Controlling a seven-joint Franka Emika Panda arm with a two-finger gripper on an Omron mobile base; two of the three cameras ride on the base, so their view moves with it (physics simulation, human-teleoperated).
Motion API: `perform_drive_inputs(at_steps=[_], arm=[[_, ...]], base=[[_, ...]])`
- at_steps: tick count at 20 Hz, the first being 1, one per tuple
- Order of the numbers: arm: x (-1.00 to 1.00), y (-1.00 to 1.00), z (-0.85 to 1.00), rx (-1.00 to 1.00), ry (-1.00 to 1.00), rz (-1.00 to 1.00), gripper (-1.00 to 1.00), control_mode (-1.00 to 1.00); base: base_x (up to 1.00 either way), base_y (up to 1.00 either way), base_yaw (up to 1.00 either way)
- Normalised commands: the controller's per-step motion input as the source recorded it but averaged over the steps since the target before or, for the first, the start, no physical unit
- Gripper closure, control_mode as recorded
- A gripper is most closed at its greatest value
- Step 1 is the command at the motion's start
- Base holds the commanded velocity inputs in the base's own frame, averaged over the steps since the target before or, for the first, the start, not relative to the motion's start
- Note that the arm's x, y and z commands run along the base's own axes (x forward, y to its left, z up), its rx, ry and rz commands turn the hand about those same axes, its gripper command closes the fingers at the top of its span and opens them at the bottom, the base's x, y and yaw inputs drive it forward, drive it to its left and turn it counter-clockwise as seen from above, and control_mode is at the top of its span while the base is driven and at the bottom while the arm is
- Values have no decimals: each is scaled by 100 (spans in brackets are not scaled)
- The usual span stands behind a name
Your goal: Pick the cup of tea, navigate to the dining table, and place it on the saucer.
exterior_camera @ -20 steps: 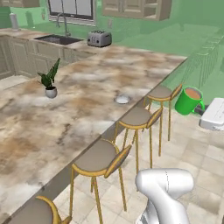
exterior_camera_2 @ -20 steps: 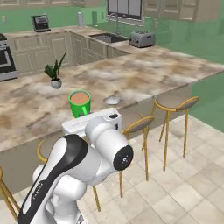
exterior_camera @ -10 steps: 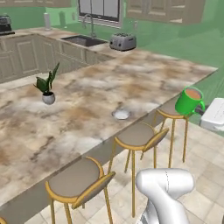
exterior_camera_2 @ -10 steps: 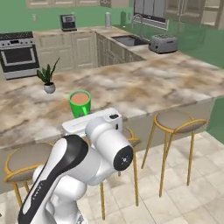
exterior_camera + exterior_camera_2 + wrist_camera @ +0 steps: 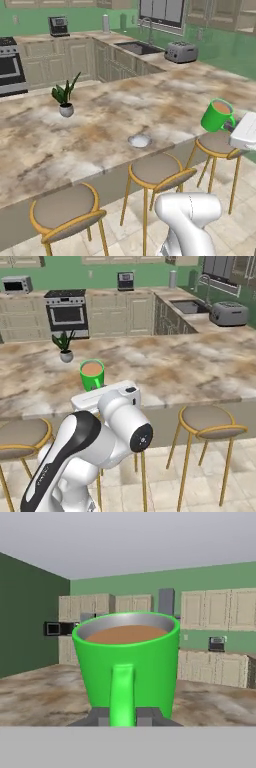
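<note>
Cup of tea [image 5: 127, 662]: sitting centre frame, unlabelled.
Gripper [image 5: 123, 716]: we are seeing it clamping the handle.
Saucer [image 5: 139, 141]: lying mid-frame on the dining table [image 5: 100, 120], blank.

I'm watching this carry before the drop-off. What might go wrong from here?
1. The cup is nearly full of tea; a jerk or tilt might spill it.
2. The gripper pinches only the thin handle, so the cup may swing or slip.
3. The saucer is small and sits near the table edge above the stools; a slightly off placement could tip the cup.
</note>
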Motion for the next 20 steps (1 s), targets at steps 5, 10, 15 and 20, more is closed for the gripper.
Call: perform_drive_inputs(at_steps=[5, 10, 15, 20], arm=[[0, 0, 0, 0, 0, 0, 100, 100], [0, 0, 0, 0, 0, 0, 100, 100], [0, 0, 0, 0, 0, 0, 100, 100], [0, 0, 0, 0, 0, 0, 100, 100]], base=[[33, -64, 49], [43, -49, 48], [53, -25, 44], [54, -15, 38]])
